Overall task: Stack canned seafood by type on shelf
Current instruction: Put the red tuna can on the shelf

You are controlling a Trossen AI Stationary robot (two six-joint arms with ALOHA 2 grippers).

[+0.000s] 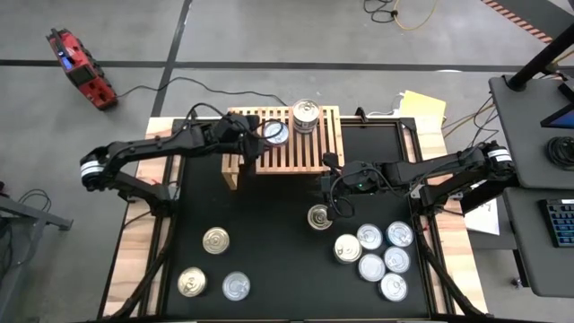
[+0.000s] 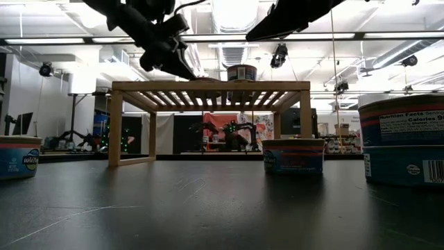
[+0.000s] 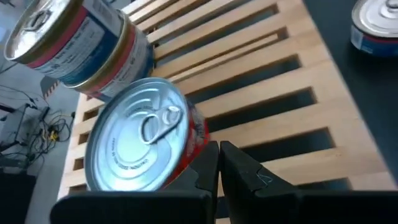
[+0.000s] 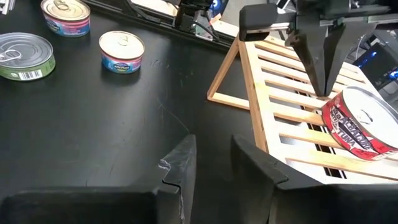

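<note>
The light-wood shelf [image 1: 305,152] stands at the far middle of the black table. On its slats sits a flat tin with a red label and silver pull-tab lid [image 3: 143,140], and past it a taller stack of tins [image 1: 305,115]. My left gripper [image 3: 219,163] is shut, its fingers pointing down right beside the red tin's side wall. My right gripper [image 4: 211,165] hovers open with nothing between its fingers, off the shelf's near right corner, above bare mat beyond a gold-lidded tin [image 1: 318,216] on the table. My left gripper's shut fingertips [image 4: 323,87] stand against the side wall [image 3: 198,134] of the red tin, coming slanting down from the table's left. I cannot tell whether they touch it. The tin rests flat on the shelf's slats.
Several silver-lidded tins [image 1: 377,256] cluster at the near right of the table. Three more tins [image 1: 215,240] lie at the near left, one with a green label [image 4: 25,56]. Bare black mat lies between the groups. A red tool [image 1: 81,67] is on the floor beyond.
</note>
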